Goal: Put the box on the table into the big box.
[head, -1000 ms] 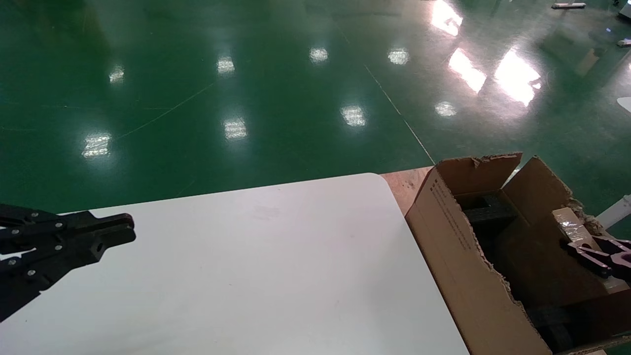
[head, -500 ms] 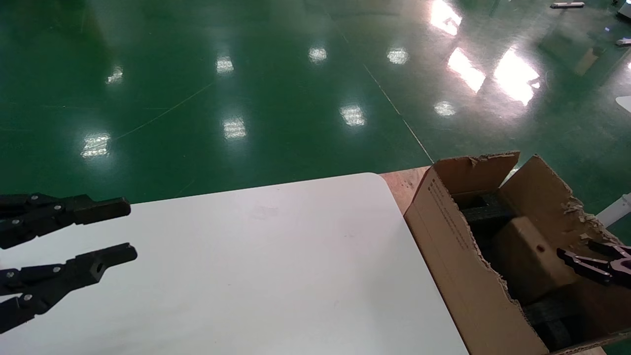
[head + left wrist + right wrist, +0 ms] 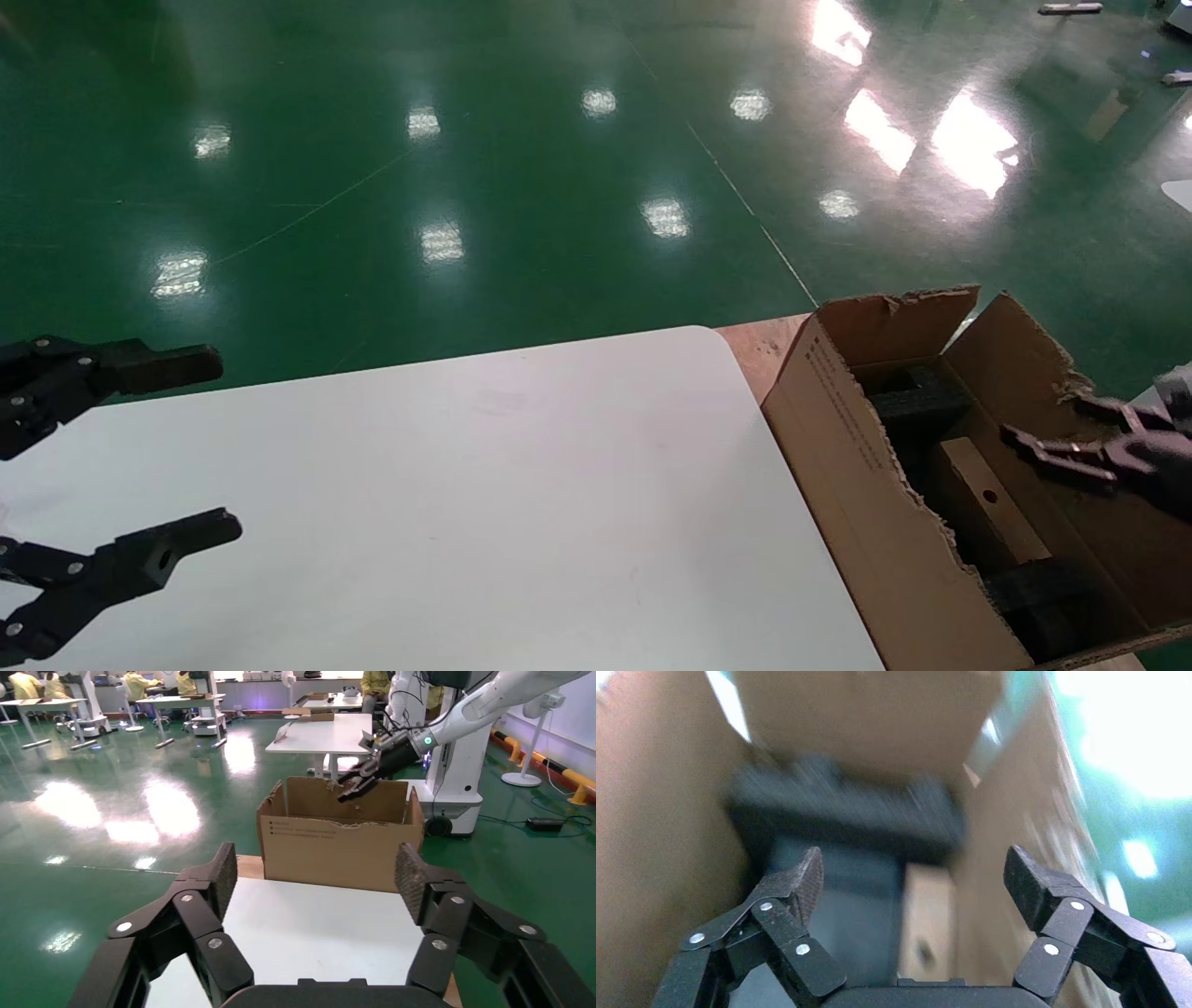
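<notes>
The small brown box (image 3: 985, 508), its round hole facing up, lies inside the big box (image 3: 866, 485) beside black foam (image 3: 917, 403). It also shows in the right wrist view (image 3: 926, 927). My right gripper (image 3: 1043, 421) is open and empty, hovering above the small box over the carton's open top. It shows the same way in its own view (image 3: 914, 864). My left gripper (image 3: 216, 445) is wide open and empty over the left end of the white table (image 3: 484, 503). In its own view the left gripper (image 3: 316, 864) faces the carton (image 3: 337, 850) and the right gripper (image 3: 355, 783).
The carton stands on a wooden surface (image 3: 759, 349) against the table's right edge, with ragged flaps (image 3: 899, 321) standing up. Green shiny floor (image 3: 466, 186) lies beyond. Other tables (image 3: 323, 734) and a white robot base (image 3: 457, 776) stand behind the carton.
My left gripper went from shut to wide open. My right gripper let go of the small box, which settled down into the carton, and then rose and moved back over it.
</notes>
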